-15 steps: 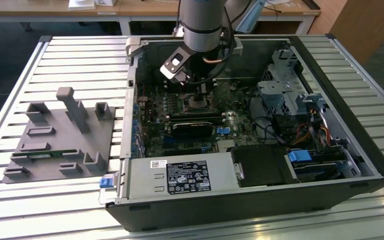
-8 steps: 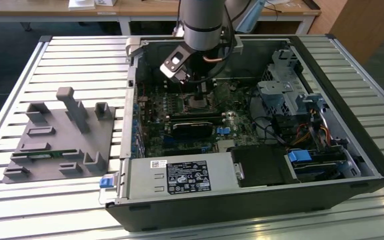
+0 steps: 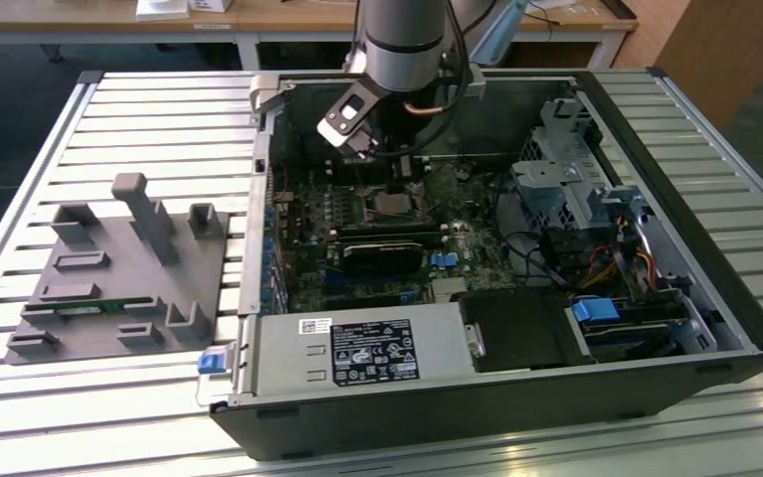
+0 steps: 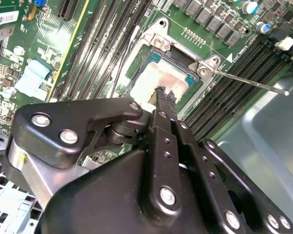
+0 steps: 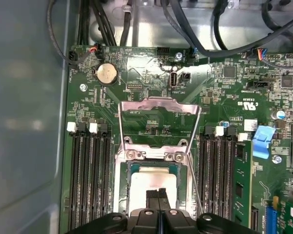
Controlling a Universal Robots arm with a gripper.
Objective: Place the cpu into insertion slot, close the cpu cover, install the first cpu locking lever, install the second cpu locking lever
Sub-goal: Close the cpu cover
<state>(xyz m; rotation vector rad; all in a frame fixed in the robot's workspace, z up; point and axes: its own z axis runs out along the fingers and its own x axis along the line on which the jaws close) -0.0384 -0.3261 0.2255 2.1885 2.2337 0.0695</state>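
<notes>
The cpu, a pale square chip with a brownish smear on top, lies flat in the insertion slot; the second wrist view shows the cpu too. The cpu cover stands swung up from its hinge, its cut-out showing the board behind. A thin locking lever sticks out to one side, unlatched. My gripper hovers just over the chip's edge with its fingertips pressed together and nothing between them. In the exterior view my gripper reaches down into the open computer case above the socket.
Long black memory slots flank the socket on both sides. Cables and drive bays fill the case toward the exterior view's right. A power supply sits at the case's near side. A grey fixture lies on the slatted table.
</notes>
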